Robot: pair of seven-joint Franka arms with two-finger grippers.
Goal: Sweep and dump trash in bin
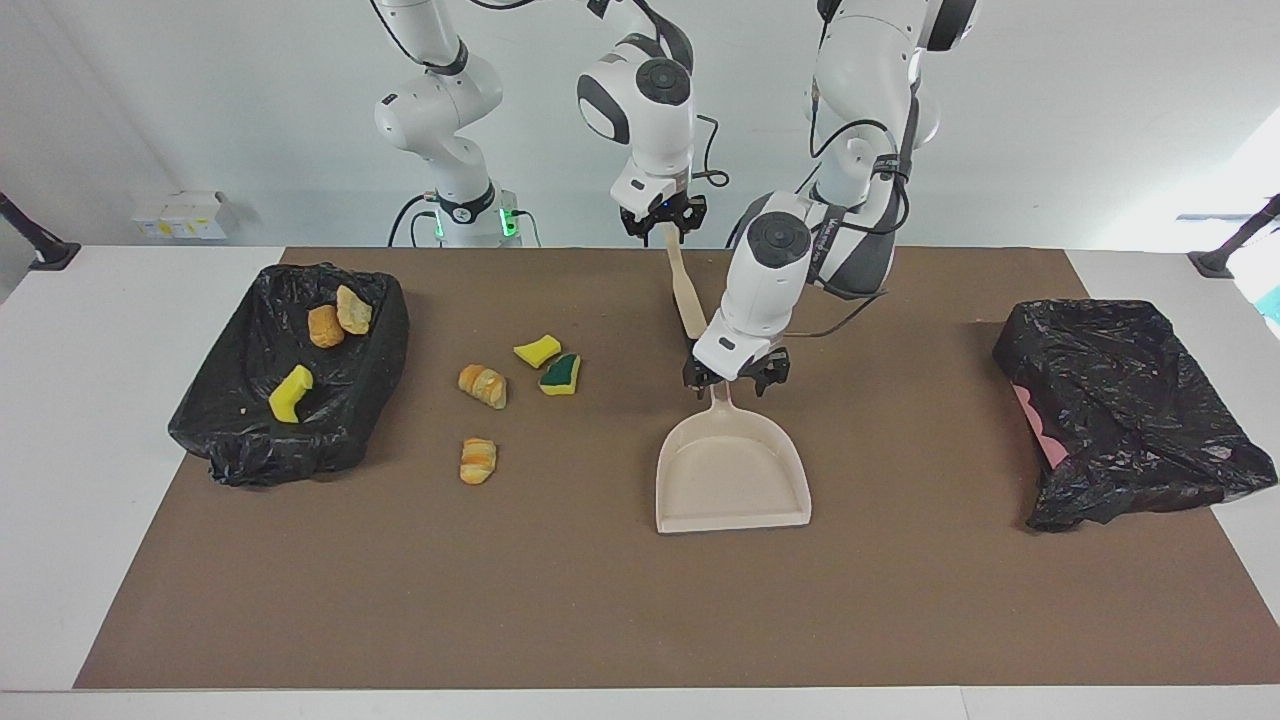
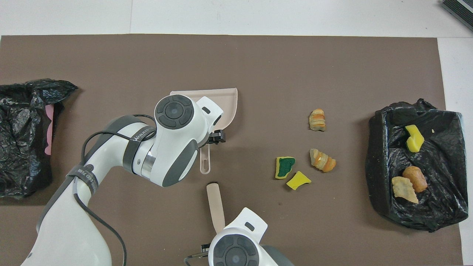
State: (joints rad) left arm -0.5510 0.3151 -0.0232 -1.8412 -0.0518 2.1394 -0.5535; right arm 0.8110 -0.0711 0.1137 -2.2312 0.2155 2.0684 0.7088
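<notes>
Brown matting (image 1: 900,600) covers the table. With 12 o'clock taken as away from the robots, the black-lined bin (image 1: 392,310) is set at 3 o'clock, with 3 binned scraps (image 1: 325,325) inside. The dustpan (image 1: 730,480) is laid along the 12-to-6 line, handle at 6. A beige paddle (image 1: 683,290) is about to be pinched by the right gripper (image 1: 660,225). 4 loose scraps (image 1: 560,373) are found at 3 o'clock of the pan, nearer the right arm. The left gripper (image 1: 735,378) is spread astride the handle.

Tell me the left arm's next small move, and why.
Probably close the left end effector on the dustpan handle: it sits open right at the handle, the pan lies flat, and the right end effector is about to close on the beige stick. Four scraps wait on the mat.
</notes>
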